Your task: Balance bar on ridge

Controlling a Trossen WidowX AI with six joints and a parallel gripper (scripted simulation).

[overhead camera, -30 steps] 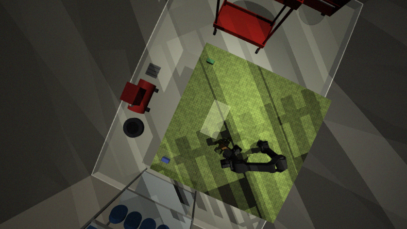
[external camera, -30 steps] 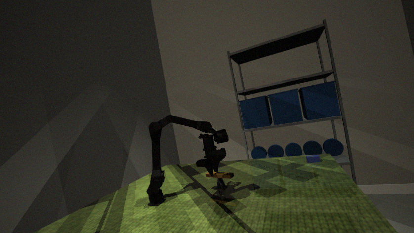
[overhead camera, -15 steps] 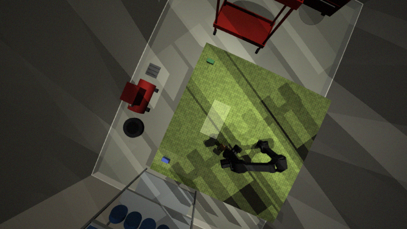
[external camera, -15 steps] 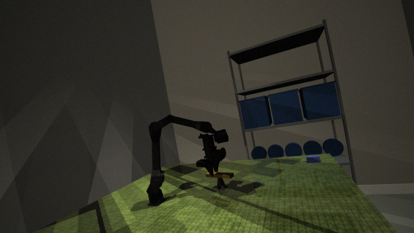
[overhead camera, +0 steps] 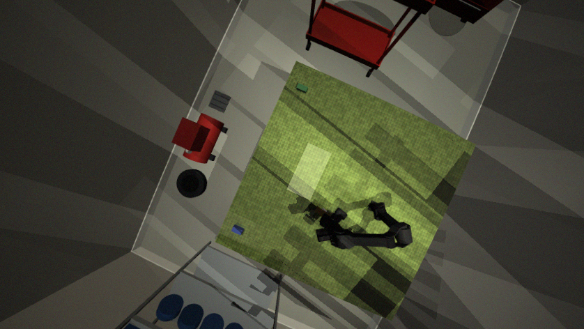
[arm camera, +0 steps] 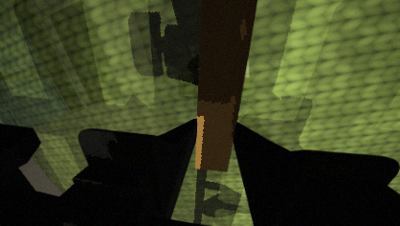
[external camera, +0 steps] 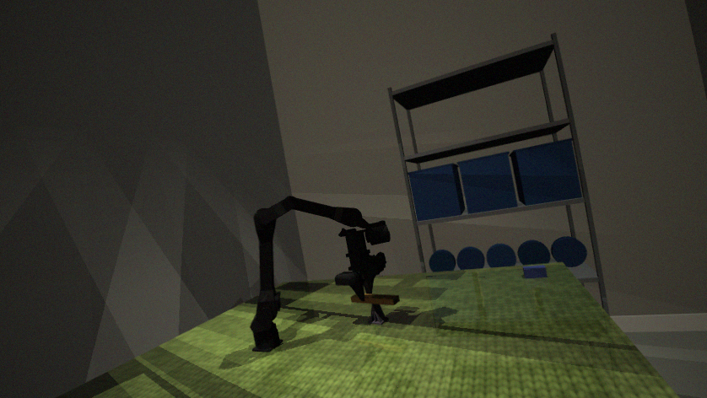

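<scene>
An orange-brown wooden bar (overhead camera: 322, 211) (external camera: 385, 299) (arm camera: 224, 62) is held about level above the green table top (overhead camera: 327, 97) (external camera: 420, 365). My gripper (external camera: 364, 295) (arm camera: 215, 124) points down and is shut on the bar near one end, with a finger on each long side. In the exterior view the grey ridge (external camera: 376, 316) stands under about the middle of the bar, and the bar's underside is at its top. Whether they touch I cannot tell. In the top view the arm and shadow hide the ridge. In the wrist view the bar covers only a strip of what is below.
A blue block (overhead camera: 237, 229) (external camera: 534, 271) lies near a table corner. A green block (overhead camera: 302, 88) lies near another corner. A pale rectangle (overhead camera: 312, 163) shows on the table beyond the bar. A shelf rack (external camera: 487, 140) and a red cart (overhead camera: 351, 34) stand off the table.
</scene>
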